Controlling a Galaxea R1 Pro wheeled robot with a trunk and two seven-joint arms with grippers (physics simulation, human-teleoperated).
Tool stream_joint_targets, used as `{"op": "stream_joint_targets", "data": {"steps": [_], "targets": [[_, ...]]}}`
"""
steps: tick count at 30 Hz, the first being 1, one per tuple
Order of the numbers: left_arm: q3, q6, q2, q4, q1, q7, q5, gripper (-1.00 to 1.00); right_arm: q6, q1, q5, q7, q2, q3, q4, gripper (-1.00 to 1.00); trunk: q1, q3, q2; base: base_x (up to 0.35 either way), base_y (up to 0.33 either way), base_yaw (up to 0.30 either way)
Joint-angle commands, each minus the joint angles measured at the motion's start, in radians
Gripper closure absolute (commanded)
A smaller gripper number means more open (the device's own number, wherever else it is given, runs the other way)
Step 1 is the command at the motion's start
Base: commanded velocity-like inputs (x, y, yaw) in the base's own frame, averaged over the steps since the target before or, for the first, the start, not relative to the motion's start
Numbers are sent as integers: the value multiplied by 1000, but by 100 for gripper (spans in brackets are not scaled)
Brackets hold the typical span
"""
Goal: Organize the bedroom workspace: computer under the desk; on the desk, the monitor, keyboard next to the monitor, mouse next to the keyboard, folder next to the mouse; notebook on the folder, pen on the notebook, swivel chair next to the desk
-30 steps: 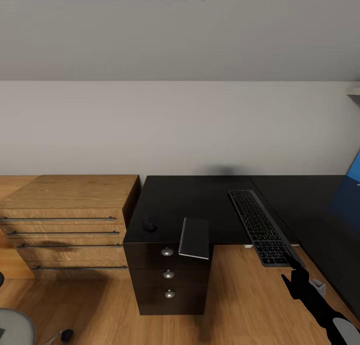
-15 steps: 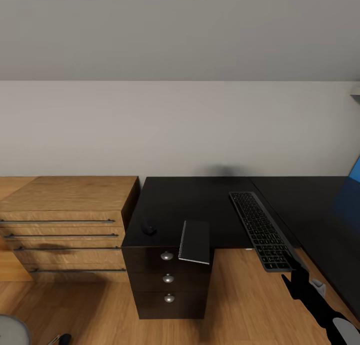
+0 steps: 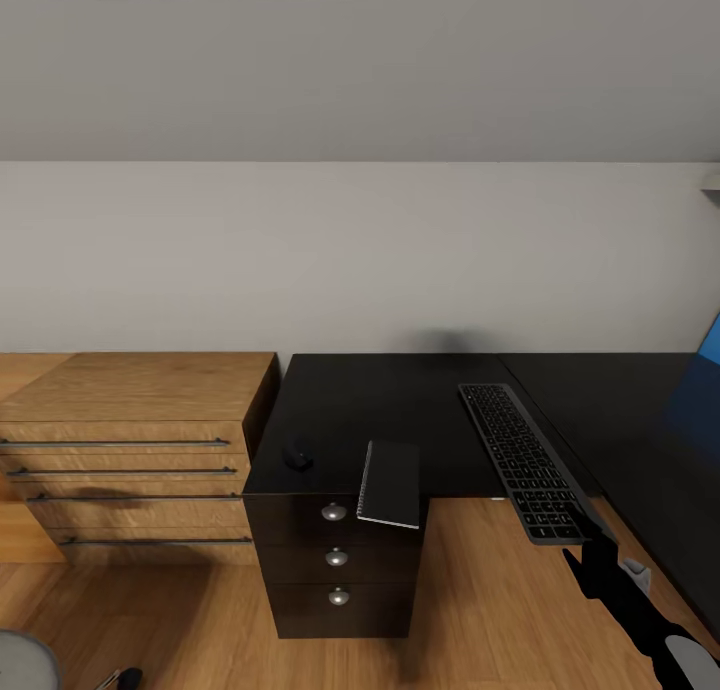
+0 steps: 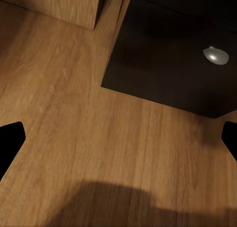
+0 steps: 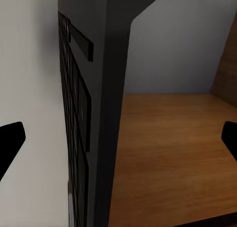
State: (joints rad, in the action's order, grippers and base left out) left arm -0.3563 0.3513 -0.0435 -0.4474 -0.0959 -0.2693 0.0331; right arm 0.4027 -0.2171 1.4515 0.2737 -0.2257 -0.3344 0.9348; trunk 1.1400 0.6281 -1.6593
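Head view: black desk (image 3: 400, 410) against grey wall, wood floor (image 3: 480, 610)
Keyboard (image 3: 520, 460): slim, grey, dark keys, overhanging desk front
Right gripper (image 5: 118, 138): jaws spread
Left gripper (image 4: 118, 138): jaws spread, above floor

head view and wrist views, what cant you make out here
- Swivel chair: cut off by the head view's lower left corner; just a grey sliver.
- Blue back panel: cut off by the right edge.
- Keyboard: its near end overhangs the desk; the right gripper is just below, contact unclear.
- Small dark object: too small to identify.
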Motion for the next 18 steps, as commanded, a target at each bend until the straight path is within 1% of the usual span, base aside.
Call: {"op": "stream_joint_targets", "data": {"steps": [1,9,10,18], "targets": [[-7,0,-1,0,0,-10,3,-100,7,-1,6,1,0,-2,-1,-100,0,1,0,0,0,0],[-7,0,-1,1,-1,-9,4,-100,7,-1,5,1,0,-2,0,-100,0,1,0,0,0,0],[-7,0,-1,0,-1,-8,4,-100,7,-1,4,1,0,-2,0,100,0,1,0,0,0,0],[-7,0,-2,0,-1,-8,3,-100,7,-1,4,-1,0,-1,-1,100,0,1,0,0,0,0]]}}
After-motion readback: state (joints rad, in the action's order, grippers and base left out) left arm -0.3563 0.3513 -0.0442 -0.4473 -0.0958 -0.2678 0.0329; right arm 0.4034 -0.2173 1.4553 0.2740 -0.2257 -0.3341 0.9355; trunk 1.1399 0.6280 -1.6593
